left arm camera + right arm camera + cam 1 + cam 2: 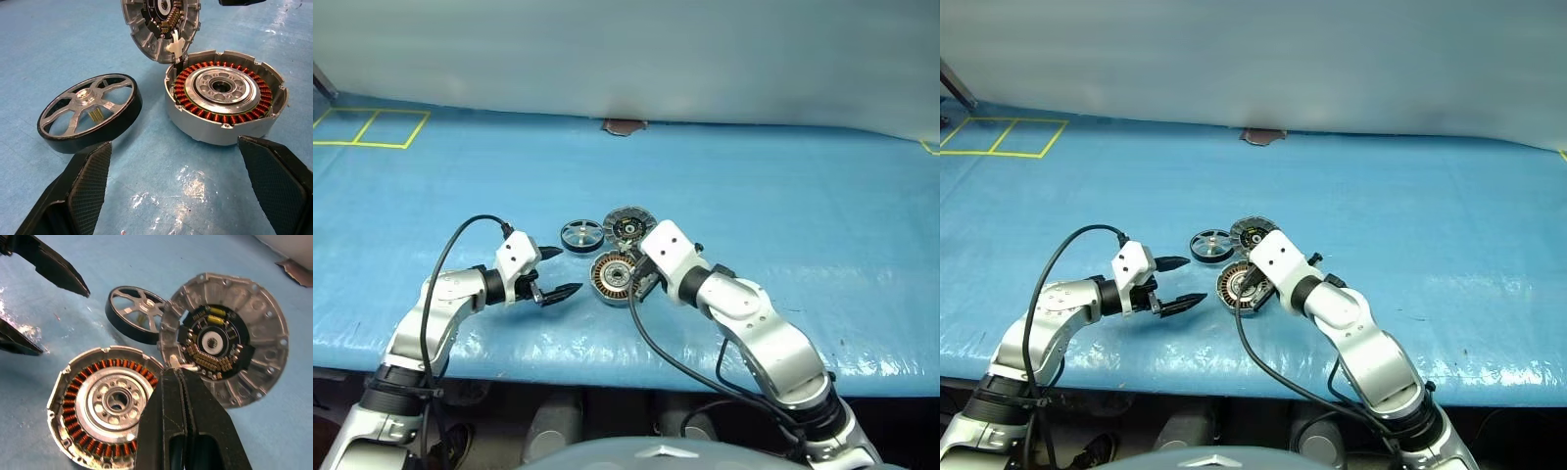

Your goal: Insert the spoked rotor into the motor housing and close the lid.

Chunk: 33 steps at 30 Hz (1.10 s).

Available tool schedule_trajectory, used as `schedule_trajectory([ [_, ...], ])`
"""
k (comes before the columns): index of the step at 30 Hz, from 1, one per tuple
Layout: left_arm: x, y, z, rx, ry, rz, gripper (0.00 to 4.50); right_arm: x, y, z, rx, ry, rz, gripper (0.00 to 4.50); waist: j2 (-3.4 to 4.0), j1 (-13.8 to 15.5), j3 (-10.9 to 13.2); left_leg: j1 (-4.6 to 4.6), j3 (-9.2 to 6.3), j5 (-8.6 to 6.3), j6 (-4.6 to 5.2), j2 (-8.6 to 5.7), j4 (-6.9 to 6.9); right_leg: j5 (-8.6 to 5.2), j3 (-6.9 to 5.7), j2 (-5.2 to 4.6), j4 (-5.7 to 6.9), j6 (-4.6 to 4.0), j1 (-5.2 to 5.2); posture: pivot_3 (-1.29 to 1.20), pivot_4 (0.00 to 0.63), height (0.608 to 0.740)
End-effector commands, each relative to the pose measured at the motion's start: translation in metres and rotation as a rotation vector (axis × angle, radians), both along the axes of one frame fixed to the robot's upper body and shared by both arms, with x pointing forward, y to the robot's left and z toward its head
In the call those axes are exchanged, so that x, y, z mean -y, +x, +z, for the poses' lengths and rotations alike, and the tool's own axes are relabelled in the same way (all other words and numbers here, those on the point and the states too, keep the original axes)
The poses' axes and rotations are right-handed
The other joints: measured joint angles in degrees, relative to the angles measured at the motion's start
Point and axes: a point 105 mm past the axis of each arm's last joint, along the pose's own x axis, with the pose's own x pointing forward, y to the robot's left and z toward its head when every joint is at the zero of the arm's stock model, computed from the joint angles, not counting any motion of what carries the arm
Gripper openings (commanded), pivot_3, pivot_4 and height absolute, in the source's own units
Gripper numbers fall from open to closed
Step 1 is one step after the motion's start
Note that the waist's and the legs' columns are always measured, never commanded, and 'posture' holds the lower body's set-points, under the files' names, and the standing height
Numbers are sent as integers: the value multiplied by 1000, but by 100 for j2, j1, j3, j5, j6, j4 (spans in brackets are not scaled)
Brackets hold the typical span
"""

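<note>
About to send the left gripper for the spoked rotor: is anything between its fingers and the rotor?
Nothing visible. The left gripper is open, and only bare blue sheet lies between it and the spoked rotor. The motor housing sits beside the rotor, apart from it, and the lid stands open.

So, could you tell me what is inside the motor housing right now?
The motor housing holds coppery windings around a silver centre. The rotor lies outside, beside it.

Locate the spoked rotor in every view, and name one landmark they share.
Left eye view: spoked rotor, flat on the blue sheet, left of the lid.
Right eye view: rotor, same spot.
Left wrist view: rotor, beside the motor housing.
Right wrist view: rotor, beyond the housing.
Shared landmark: the open lid.
</note>
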Motion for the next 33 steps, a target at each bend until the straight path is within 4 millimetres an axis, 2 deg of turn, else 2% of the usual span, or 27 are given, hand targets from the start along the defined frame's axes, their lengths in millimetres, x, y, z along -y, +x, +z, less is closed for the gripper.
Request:
schedule_trajectory([
  [1,-3,4,16,35,-70,36,4500,17,0,12,49,9,-62,26,0,-1,0,0,0,0,0,0,1,-1,0,0,1,-1,-1,0,150,740],
  [6,-9,8,25,36,-125,93,4500,38,-5,4,15,-27,-107,26,0,-4,0,1,1,0,0,3,1,0,0,1,2,-1,1,0,150,740],
  [10,-13,15,32,46,-116,128,4500,43,-13,-1,-12,-40,-88,26,-2,10,2,0,3,0,0,2,2,0,0,1,1,-1,1,0,150,740],
  [16,-18,34,29,-45,-126,253,4500,25,-27,1,-5,-26,53,26,-4,22,3,2,4,0,1,1,14,-2,0,1,1,-2,9,0,150,740],
  [19,-16,39,35,-71,-133,258,4500,17,-31,4,5,-9,99,26,-8,21,6,1,3,0,0,1,14,10,-1,2,1,19,9,0,150,740],
  [28,-6,51,58,-91,-52,155,4500,4,-36,5,30,9,162,26,-22,33,16,0,2,0,0,0,14,11,-1,3,0,21,8,0,150,740],
  [33,-3,58,61,-61,106,48,4500,1,-35,7,59,-7,181,26,-24,18,22,0,3,0,0,-1,13,11,-1,4,1,21,8,0,150,740],
])
